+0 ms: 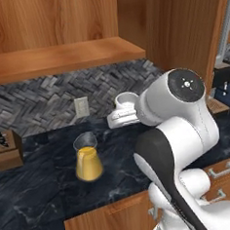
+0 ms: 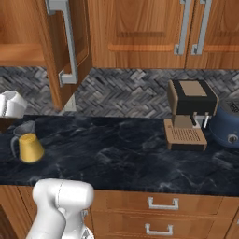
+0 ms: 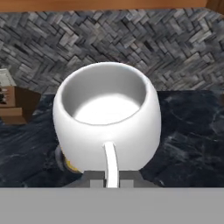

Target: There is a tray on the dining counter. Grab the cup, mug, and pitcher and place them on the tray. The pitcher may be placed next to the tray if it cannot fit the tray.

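Mug (image 3: 107, 118) was the thing in hand: the small white rounded cup sat right in front of the hand camera, its thin handle pointing straight down into the gap between the two dark finger tips, so the gripper (image 3: 111, 180) was clenched on that handle. Pinching the handle made sense, since the rounded body looked too wide for the narrow jaws, and it kept the mug upright with its mouth open to the camera. In the left base view the same mug (image 1: 126, 102) hung in the air at the end of the white arm, above the black wall counter (image 1: 39, 186) and in front of the herringbone backsplash (image 1: 37, 101).

Below and to the left of it stood the pitcher (image 1: 87, 158), a clear cone of glass with yellow-orange liquid, resting upright on the marble and apart from the mug; the right base view showed the pitcher (image 2: 28, 145) near the counter's left end. A small brown box (image 1: 6, 149) sat by the wall further left, and a wall outlet (image 1: 81, 107) showed behind. On the right of the counter were a coffee machine (image 2: 189, 114) and a blue toaster (image 2: 227, 123).

Judging by this, the mug was mid-carry and not yet on the tray, while the pitcher awaited its turn.
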{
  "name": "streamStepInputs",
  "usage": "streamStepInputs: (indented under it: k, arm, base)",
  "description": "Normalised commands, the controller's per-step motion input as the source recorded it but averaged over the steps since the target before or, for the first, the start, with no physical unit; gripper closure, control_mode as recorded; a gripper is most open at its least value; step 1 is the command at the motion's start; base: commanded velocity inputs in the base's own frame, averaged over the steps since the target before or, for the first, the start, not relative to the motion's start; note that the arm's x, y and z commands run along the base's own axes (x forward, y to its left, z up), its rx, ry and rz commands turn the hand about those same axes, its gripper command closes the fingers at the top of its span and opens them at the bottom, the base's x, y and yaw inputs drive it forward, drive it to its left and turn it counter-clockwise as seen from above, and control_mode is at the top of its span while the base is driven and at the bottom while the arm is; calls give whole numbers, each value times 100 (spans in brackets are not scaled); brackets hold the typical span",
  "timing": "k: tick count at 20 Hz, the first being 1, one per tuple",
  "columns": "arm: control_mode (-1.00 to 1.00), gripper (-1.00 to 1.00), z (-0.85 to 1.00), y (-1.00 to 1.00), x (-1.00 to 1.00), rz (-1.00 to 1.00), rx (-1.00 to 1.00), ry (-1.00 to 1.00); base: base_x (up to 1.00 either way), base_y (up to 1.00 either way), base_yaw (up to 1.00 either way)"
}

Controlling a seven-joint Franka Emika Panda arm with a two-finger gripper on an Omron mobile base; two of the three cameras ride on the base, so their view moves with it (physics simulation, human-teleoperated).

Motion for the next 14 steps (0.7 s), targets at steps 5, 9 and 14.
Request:
streamStepInputs:
  k: [5,9,14]
  arm:
    - [100,100,0,0,0,0,0,0]
    - [100,100,0,0,0,0,0,0]
    - [100,100,0,0,0,0,0,0]
  base:
    - [-88,-39,6]
    - [-61,-38,7]
    - [-36,-51,15]
